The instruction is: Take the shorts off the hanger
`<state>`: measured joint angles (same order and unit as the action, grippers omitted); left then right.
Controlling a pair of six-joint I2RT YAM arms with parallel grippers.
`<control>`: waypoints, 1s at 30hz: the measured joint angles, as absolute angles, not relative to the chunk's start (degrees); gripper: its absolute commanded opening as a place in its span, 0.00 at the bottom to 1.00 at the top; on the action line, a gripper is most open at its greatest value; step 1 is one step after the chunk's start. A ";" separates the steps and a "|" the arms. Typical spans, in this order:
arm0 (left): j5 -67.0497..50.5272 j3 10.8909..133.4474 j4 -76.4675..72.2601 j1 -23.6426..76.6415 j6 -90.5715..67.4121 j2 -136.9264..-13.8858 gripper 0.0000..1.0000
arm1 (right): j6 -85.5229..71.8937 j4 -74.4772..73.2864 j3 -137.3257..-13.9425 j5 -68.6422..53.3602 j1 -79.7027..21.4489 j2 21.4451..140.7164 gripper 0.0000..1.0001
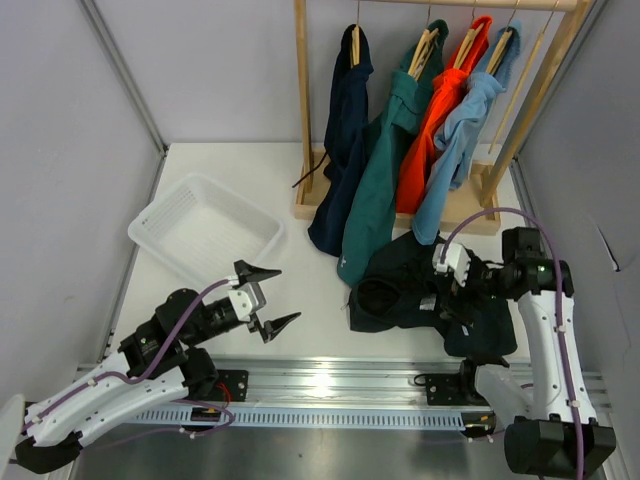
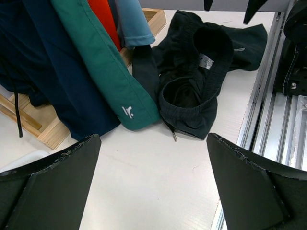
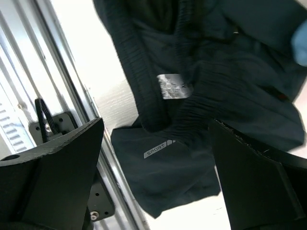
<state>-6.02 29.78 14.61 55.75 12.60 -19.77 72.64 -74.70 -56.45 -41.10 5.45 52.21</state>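
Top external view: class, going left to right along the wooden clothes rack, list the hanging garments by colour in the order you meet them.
Left to right: dark navy garment → teal green garment → orange garment → light blue garment.

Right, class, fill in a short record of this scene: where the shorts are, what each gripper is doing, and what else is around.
shorts: crumpled heap on the table before the rack, white label showing
hanger: none visible in or beside the shorts
left gripper: open, holding nothing, above the table beside the basket
right gripper: open, over the shorts
basket: white, at the left
rack: wooden, four hung garments
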 measured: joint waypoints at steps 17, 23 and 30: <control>-7.35 29.74 14.26 55.75 12.69 -20.21 0.99 | 57.28 -44.56 -41.39 -21.47 -8.38 53.10 0.63; -8.27 29.74 14.22 55.75 12.73 -20.36 0.99 | 51.59 -38.70 -41.17 -16.69 -14.59 56.01 0.04; -9.72 29.23 13.26 55.75 12.73 -20.27 0.99 | 47.00 -42.98 -49.06 -22.15 -18.20 62.48 0.00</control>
